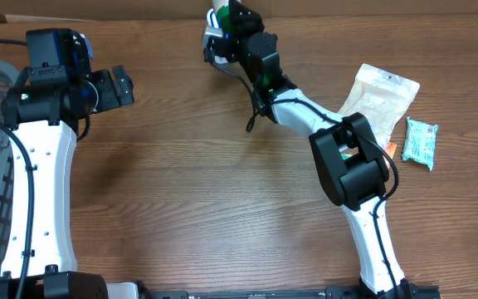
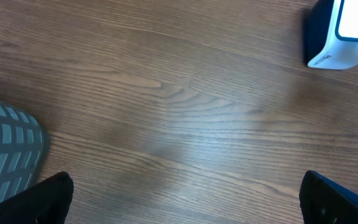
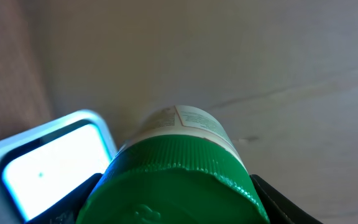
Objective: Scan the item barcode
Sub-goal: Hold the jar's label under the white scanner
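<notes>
One ribbed green-capped bottle (image 3: 173, 180), rounded white scanner (image 3: 55, 165), woodgrain table (image 2: 179, 112)

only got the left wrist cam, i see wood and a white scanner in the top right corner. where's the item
observer: The right gripper holds it, a green-capped bottle, jaws closed on it at the far edge of the table.
operator: is it near the scanner yet
observer: Yes. In the right wrist view the bottle is right beside the scanner's lit window. I cannot tell whether a barcode faces it.
operator: anything else waiting to be scanned
observer: A clear pouch and a teal packet lie side by side on the right side of the table.
</notes>
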Tool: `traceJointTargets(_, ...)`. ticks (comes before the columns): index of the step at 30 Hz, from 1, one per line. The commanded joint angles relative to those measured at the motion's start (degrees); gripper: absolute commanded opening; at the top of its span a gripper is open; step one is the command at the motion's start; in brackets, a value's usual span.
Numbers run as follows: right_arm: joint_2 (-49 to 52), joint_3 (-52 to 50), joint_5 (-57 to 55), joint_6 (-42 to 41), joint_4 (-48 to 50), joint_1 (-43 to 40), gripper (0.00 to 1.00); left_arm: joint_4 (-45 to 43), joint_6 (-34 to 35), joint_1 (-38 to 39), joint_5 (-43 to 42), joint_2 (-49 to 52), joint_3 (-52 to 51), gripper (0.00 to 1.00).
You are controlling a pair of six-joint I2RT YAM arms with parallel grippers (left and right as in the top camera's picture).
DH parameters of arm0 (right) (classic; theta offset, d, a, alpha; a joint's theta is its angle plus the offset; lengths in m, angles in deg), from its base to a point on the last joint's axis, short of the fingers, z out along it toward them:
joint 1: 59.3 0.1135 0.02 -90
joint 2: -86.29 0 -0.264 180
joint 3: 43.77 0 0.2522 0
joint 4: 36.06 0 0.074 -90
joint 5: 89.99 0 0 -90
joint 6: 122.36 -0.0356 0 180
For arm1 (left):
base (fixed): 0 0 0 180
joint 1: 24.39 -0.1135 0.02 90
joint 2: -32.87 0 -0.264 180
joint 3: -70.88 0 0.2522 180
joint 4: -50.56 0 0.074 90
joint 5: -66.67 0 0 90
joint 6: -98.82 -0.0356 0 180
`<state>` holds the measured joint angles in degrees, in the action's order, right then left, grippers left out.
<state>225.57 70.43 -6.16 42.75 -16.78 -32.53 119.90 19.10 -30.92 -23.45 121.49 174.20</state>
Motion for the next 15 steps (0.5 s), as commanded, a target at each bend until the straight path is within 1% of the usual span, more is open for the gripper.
traceJointTargets(1,1.95,1.6,0.5,3.04,0.13,0.04,0.54,-0.09,-0.92,-0.22,0.7,-0.24,0.7,1.0)
traceJointTargets(7,1.95,1.6,0.57,7.34,0.04,-0.55,0.54,-0.07,-0.92,-0.22,0.7,-0.24,0.7,1.0)
traceJointTargets(15,1.95,1.6,0.17,9.38,-0.37,-0.22,0.54,-0.09,-0.92,-0.22,0.7,-0.24,0.7,1.0)
